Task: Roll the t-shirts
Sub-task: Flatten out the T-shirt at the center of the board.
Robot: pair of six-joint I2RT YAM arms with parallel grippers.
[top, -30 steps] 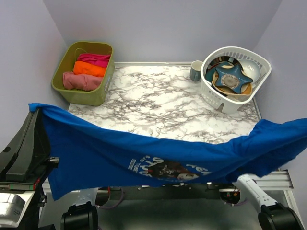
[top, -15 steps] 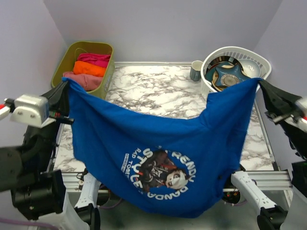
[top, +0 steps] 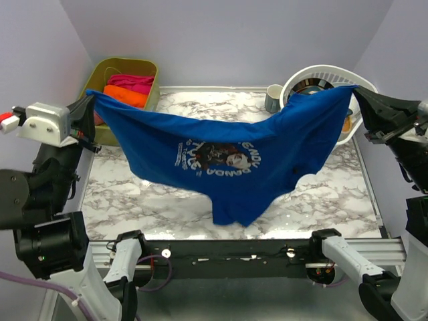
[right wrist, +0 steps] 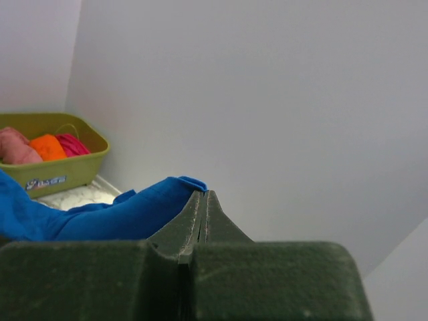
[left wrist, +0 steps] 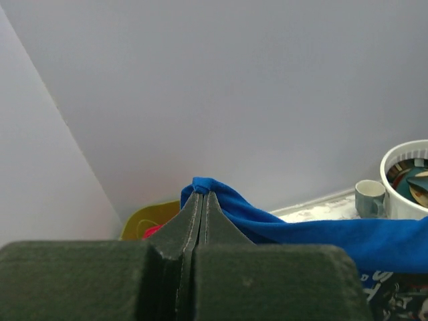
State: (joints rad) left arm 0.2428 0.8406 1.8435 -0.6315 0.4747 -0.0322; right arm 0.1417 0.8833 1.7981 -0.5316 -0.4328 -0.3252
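**Shirt stretched in the air, not yet laid down**

I have the blue t-shirt (top: 227, 157) slung between both arms above the table (top: 321, 200). The left tool (top: 93, 101) is clamped shut on one corner beside the green bin (top: 127, 61). The right tool (top: 356, 92) is pinched shut on the opposite corner, over the white basket (top: 334, 67). The cloth sags in the middle with the graphic facing up. Its lowest flap hangs down to the near part of the marble, though I cannot tell whether it rests there.

I read this as the spreading step, since no rolling can start until the shirt lies flat. For the next move I would lower both corners together and keep the top edge taut. I would also bring the right side clear of the basket and the mug (top: 273, 98) so the cloth does not snag or drag them.

Only the overhead view gives me the whole shirt, its sag and where it hangs between bin and basket. The wrist views give me the grips instead. In each one the fingers are pressed together with a small fold of blue poking out at the tips, so the hold looks shallow. The right wrist view also looks into the bin at the rolled cloths (right wrist: 47, 147), pink, orange and magenta.
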